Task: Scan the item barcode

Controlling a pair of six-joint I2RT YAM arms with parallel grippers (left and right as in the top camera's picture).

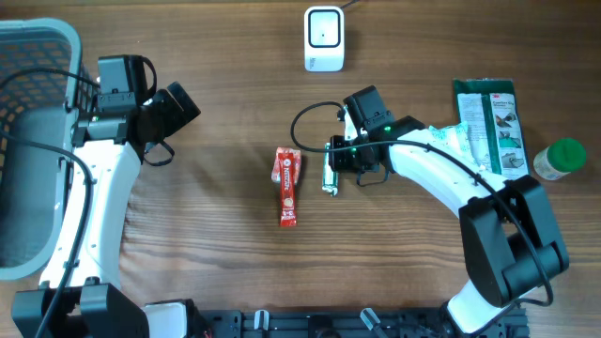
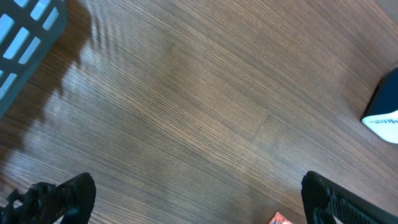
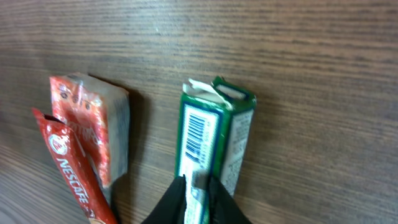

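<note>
A slim green and white pack [image 1: 330, 176] lies on the table's middle, barcode side up [image 3: 214, 134]. My right gripper [image 1: 334, 167] reaches to it from the right. In the right wrist view the gripper [image 3: 198, 186] has its two black tips nearly shut above the pack's near end. A red Nescafe sachet pack [image 1: 287, 186] lies just left of it [image 3: 81, 143]. The white scanner [image 1: 324, 38] stands at the far middle edge. My left gripper [image 1: 180, 105] hangs wide open at the left, with bare wood between its fingers [image 2: 199, 199].
A grey basket [image 1: 38, 38] fills the far left; its corner shows in the left wrist view [image 2: 25, 37]. A green bag [image 1: 488, 127] and a bottle with a green lid [image 1: 561, 158] lie at the right. The scanner's edge [image 2: 382, 115] shows at the left wrist view's right.
</note>
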